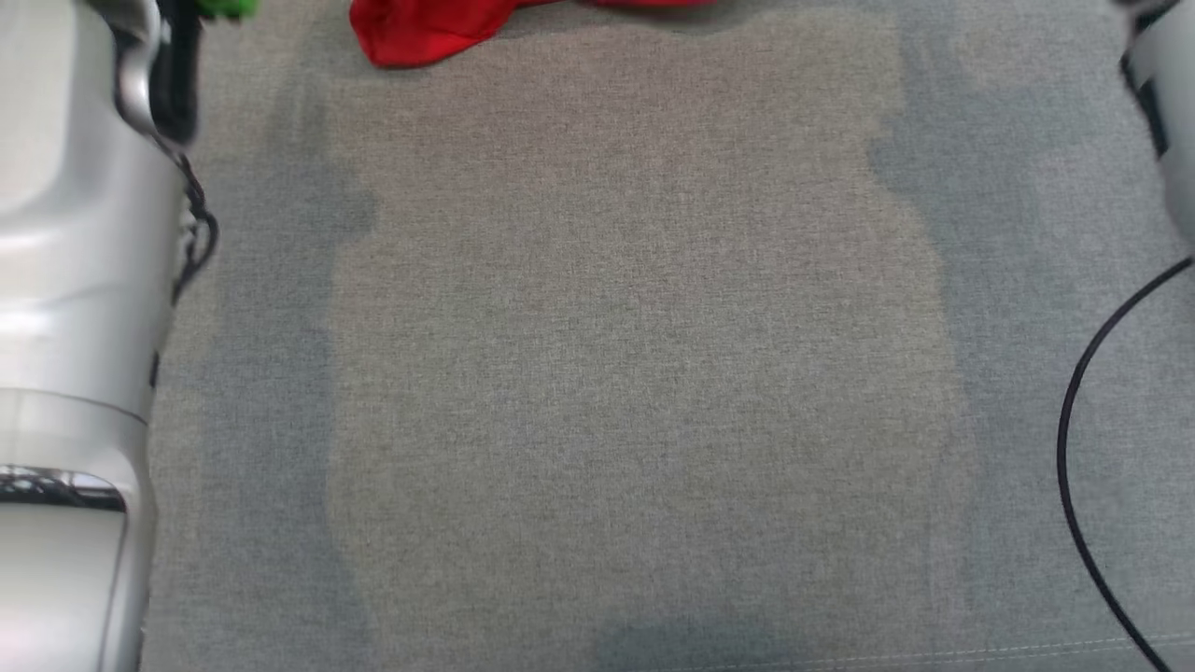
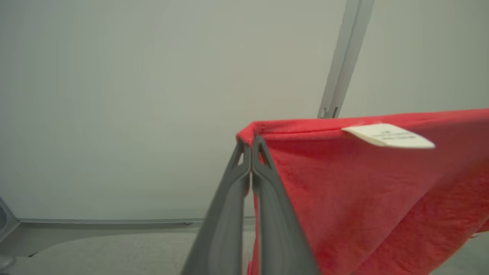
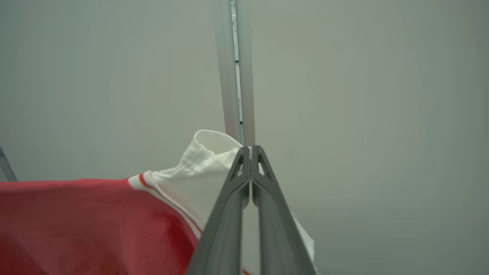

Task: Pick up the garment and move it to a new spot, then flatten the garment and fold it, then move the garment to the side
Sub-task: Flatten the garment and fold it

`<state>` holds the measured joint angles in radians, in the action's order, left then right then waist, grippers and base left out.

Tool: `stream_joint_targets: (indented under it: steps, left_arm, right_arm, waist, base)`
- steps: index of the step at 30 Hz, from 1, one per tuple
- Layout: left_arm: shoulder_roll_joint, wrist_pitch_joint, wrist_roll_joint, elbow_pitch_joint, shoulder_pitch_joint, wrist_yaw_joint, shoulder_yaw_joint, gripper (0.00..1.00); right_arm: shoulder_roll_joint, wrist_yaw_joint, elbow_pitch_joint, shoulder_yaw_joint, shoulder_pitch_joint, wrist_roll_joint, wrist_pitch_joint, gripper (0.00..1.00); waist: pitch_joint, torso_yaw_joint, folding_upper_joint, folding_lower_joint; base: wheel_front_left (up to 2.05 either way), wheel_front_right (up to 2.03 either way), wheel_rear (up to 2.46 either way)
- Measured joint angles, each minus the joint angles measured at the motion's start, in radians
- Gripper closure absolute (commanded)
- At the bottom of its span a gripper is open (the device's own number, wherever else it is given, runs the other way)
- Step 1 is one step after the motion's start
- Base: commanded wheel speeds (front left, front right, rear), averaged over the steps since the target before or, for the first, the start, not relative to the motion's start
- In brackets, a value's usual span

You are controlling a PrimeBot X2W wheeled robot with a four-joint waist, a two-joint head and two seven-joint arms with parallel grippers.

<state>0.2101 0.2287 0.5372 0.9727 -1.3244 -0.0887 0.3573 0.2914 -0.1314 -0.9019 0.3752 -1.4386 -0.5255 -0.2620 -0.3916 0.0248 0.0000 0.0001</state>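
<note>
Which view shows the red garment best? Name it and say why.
The left wrist view: the garment hangs broad, white label on its top edge, corner in the shut left gripper. The right wrist view shows its red cloth and white end in the right gripper; the head view, a red corner at the top.

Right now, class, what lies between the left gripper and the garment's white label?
Bare red top edge of the garment, seen in the left wrist view.
</note>
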Motion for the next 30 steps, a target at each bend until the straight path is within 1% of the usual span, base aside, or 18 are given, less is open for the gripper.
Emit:
stream_joint_targets:
  steps: [4, 8, 11, 13, 15, 17, 21, 25, 30]
  left_arm:
    - [-0.029, 0.011, 0.041, 0.081, 0.06, -0.017, -0.015, 1.0]
    - [-0.066, 0.027, 0.081, 0.104, 0.147, -0.026, -0.041, 1.0]
    - [-0.091, 0.029, 0.087, 0.08, 0.248, -0.031, -0.054, 1.0]
    - [-0.093, 0.029, 0.081, 0.019, 0.327, -0.031, -0.077, 1.0]
    - [-0.093, 0.029, 0.069, -0.052, 0.417, -0.021, -0.107, 1.0]
    - [-0.094, 0.029, 0.042, -0.13, 0.525, -0.011, -0.125, 1.0]
    - [-0.099, 0.029, -0.003, -0.271, 0.728, 0.01, -0.144, 1.0]
    - [-0.09, 0.029, -0.047, -0.411, 0.908, 0.039, -0.15, 1.0]
    - [-0.063, 0.013, -0.065, -0.586, 1.112, 0.091, -0.135, 1.0]
  right_arm:
    - [0.003, 0.0, 0.017, 0.026, 0.094, -0.062, -0.001, 1.0]
    - [0.021, 0.0, 0.104, 0.026, 0.242, -0.113, -0.001, 1.0]
    - [0.042, 0.0, 0.188, 0.005, 0.397, -0.143, -0.001, 1.0]
    - [0.042, 0.0, 0.256, -0.028, 0.517, -0.153, -0.001, 1.0]
    - [0.04, 0.0, 0.322, -0.041, 0.634, -0.143, -0.001, 1.0]
    - [0.027, 0.0, 0.389, -0.076, 0.757, -0.144, -0.001, 1.0]
    - [0.002, 0.0, 0.52, -0.138, 0.999, -0.107, -0.001, 1.0]
    - [-0.037, 0.0, 0.639, -0.199, 1.213, -0.061, -0.001, 1.0]
    - [-0.093, 0.0, 0.776, -0.273, 1.451, 0.007, 0.006, 1.0]
  waist:
    - [-0.008, -0.004, 0.0, 0.0]
    - [0.001, 0.0, 0.0, 0.0]
    - [0.017, 0.008, 0.0, 0.0]
    - [0.033, 0.012, 0.0, 0.0]
    - [0.051, 0.013, 0.0, 0.0]
    - [0.07, 0.012, 0.0, 0.0]
    - [0.113, 0.01, 0.0, -0.0001]
    - [0.159, 0.008, 0.0, -0.0001]
    - [0.219, 0.004, 0.0, -0.0001]
  base:
    - [0.0, 0.0, 0.0]
    - [0.0, 0.0, 0.0]
    - [0.0, 0.0, 0.0]
    - [0.0, 0.0, 0.0]
    - [0.0, 0.0, 0.0]
    - [0.0, 0.0, 0.0]
    - [0.0, 0.0, 0.0]
    - [0.0, 0.0, 0.0]
    - [0.0, 0.0, 0.0]
